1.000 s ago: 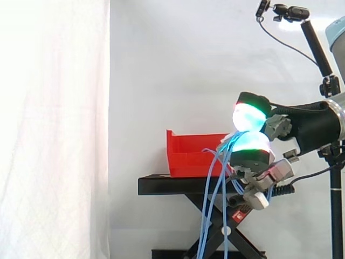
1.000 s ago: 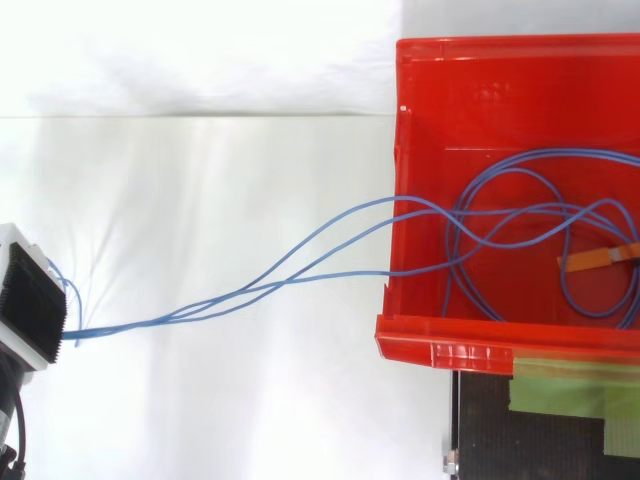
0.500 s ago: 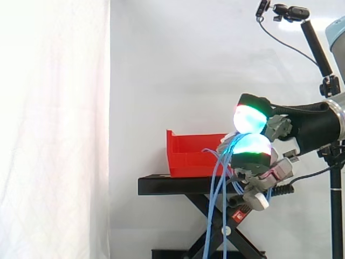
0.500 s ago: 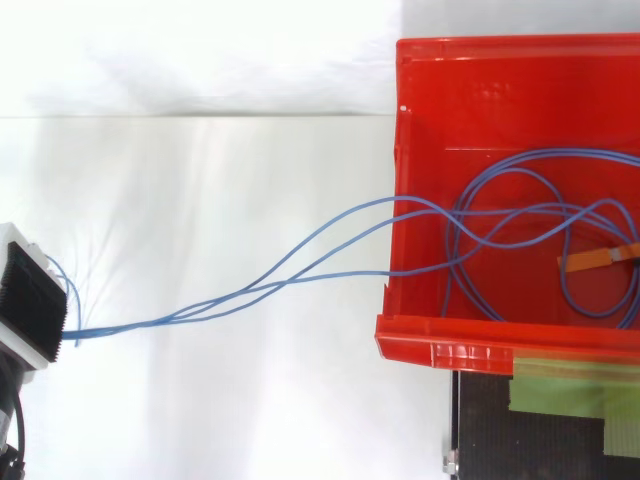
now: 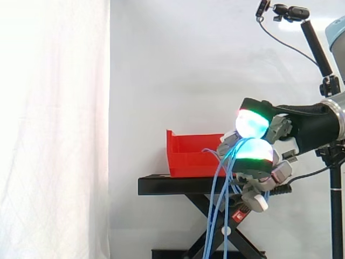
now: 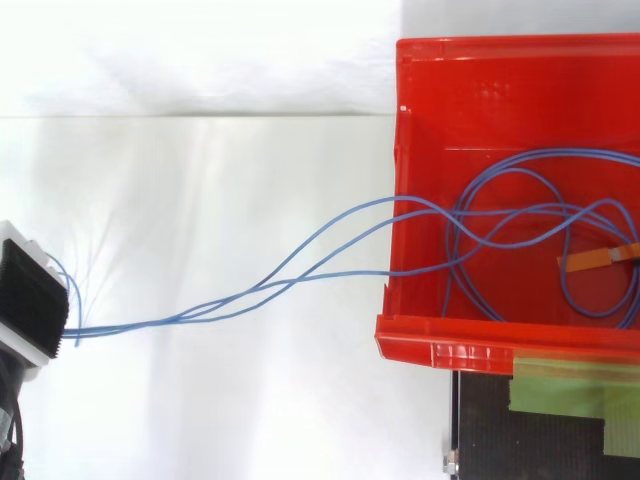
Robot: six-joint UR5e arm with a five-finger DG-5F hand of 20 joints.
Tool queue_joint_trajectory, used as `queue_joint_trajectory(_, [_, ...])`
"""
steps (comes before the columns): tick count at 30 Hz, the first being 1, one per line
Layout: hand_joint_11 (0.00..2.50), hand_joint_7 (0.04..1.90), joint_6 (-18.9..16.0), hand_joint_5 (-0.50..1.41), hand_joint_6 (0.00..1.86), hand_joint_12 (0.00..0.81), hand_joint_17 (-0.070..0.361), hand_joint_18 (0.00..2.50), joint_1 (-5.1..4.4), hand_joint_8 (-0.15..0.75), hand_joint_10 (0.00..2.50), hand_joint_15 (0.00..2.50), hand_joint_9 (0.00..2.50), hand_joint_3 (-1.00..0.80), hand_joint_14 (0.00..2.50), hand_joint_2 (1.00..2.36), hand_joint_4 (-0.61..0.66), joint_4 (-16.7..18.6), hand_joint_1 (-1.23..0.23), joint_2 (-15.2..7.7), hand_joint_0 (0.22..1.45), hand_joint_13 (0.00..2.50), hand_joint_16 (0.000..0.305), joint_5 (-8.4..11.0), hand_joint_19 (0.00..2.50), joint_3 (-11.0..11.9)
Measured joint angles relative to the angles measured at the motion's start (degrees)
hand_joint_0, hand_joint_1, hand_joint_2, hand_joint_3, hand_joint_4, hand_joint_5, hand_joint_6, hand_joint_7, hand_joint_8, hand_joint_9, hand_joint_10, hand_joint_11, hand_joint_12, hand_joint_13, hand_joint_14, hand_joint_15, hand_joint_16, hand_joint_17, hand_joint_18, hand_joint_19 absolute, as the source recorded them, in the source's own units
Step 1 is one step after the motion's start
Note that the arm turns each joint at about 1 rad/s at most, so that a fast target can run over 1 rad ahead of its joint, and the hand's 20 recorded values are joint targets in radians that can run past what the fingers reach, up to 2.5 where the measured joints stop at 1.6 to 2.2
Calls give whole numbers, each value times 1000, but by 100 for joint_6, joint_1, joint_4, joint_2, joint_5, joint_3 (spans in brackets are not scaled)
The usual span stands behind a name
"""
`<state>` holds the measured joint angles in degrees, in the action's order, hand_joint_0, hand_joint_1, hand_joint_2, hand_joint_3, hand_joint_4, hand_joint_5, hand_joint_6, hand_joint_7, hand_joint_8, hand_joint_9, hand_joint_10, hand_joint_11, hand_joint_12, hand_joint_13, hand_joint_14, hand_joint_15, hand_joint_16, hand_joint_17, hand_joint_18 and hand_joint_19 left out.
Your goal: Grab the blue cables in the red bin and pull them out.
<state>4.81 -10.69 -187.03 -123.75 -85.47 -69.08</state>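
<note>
A plain grey wall backed most of the scene. In front of it the black stand (image 5: 178, 185) carried the red bin (image 6: 480, 80), which sat at the stand's left end in the side view. That level view gave the bin's outer wall and the cables' drop. The top view looked into the bin and showed what lay on its floor.

The hand (image 5: 277, 128) reached in from the right, level with the bin's rim and a wide gap away from its near end. It was clear of the bin, with the palm turned toward it. Its fingers were curled, and the glowing pads (image 5: 252, 123) were pressed together one above the other, pinching the blue cables (image 6: 300, 265).

From the pinch the strands fell in long loops past the stand's edge. From above they hung slack across the open gap, over the bin's wall, and ended in several coils inside. A small orange strip (image 6: 600, 257) lay among the coils, and green tape (image 6: 570, 385) marked the stand below.
</note>
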Motion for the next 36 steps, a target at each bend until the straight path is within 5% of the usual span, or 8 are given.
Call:
queue_joint_trajectory(12, [1715, 545, 882, 708, 1023, 300, 102, 882, 90, 191, 255, 1661, 1245, -1000, 214, 1000, 89, -2, -813, 1, 799, 1348, 45, -262, 763, 433])
queue_joint_trajectory(20, [1707, 518, 1031, 684, 1041, 297, 102, 877, 141, 193, 270, 1646, 1240, -1000, 199, 1000, 83, -29, -808, 0, 799, 1346, 45, -384, 758, 508])
queue_joint_trajectory(28, [1572, 528, 1083, 678, 1043, 290, 98, 884, 189, 182, 1003, 1662, 1128, -1000, 190, 1000, 51, -27, -792, 0, 827, 1358, 44, -548, 736, 516])
queue_joint_trajectory(36, [1457, 499, 1408, 646, 1062, 297, 99, 883, 237, 185, 1225, 1645, 1038, -1000, 218, 1000, 42, -4, -817, 0, 815, 1347, 44, -680, 745, 559])
